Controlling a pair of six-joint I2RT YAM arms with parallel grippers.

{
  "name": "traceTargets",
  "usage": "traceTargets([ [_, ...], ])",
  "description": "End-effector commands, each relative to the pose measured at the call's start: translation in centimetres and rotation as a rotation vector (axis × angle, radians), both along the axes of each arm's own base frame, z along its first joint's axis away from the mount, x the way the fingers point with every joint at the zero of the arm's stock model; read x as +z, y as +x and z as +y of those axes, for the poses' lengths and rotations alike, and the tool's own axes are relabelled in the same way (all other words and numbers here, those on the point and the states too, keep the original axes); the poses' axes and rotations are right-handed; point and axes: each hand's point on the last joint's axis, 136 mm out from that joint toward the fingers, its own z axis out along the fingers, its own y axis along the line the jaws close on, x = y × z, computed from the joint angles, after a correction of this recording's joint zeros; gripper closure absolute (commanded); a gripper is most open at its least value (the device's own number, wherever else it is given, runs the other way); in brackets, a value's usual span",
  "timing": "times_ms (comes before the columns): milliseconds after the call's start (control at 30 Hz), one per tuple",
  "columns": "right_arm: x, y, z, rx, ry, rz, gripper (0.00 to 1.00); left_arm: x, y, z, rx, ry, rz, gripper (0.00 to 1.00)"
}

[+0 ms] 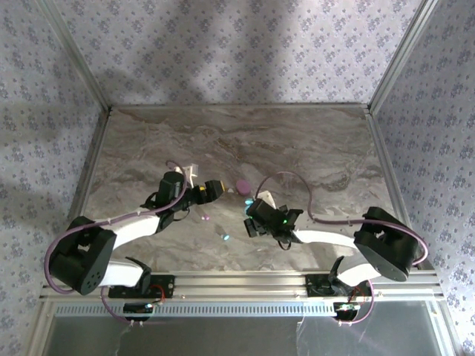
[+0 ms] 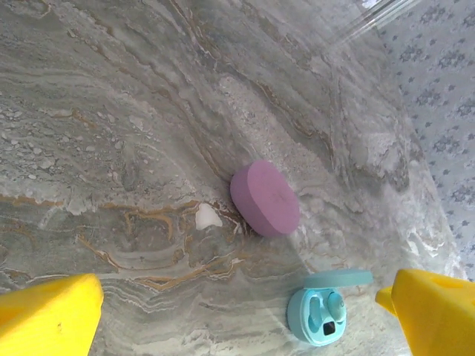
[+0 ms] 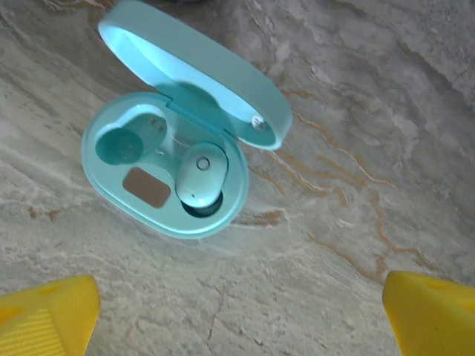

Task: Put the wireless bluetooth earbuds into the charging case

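In the open teal case (image 3: 193, 70), one teal earbud (image 3: 200, 184) sits.

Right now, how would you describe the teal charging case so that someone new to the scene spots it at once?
On the marble tabletop, look near the middle, just ahead of the right end effector. The teal oval case lies there, lid flipped open, one pale teal bud seated and the other socket empty. Its neighbour, the pink oval case, is shut.

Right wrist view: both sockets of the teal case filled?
No: the open teal case holds one teal earbud; its other socket is empty.
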Motion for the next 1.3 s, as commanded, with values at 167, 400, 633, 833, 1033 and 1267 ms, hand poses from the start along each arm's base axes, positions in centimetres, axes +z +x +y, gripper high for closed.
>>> traceTargets([
  [167, 0.3, 2.0, -0.8, -0.047, -0.104, -0.059, 0.0, 1.5, -0.4, -0.2, -0.02, -0.036, -0.034, 0.0],
  [400, 0.2, 2.5, -1.9, -0.088, -0.135, -0.056, 0.0, 1.4, -0.3, -0.2, -0.021, -0.038, -0.032, 0.0],
  [633, 0.1, 3.4, -2.5, -0.104, -0.133, -0.041, 0.0, 1.3, -0.4, -0.3, -0.025, -0.036, -0.031, 0.0],
  [833, 1.0, 3.0, -2.3, -0.081, -0.084, -0.033, 0.0, 1.2, -0.4, -0.7, -0.039, -0.017, -0.037, 0.0],
  [1033, 3.3, 1.1, -2.8, -0.077, 0.044, -0.009, 0.0, 1.6, -0.6, -1.4, -0.076, 0.029, -0.031, 0.0],
  [1267, 6.7, -1.0, -1.8, -0.097, 0.448, 0.062, 0.02, 1.9, -3.8, -1.3, -0.132, 0.149, 0.116, 0.1],
])
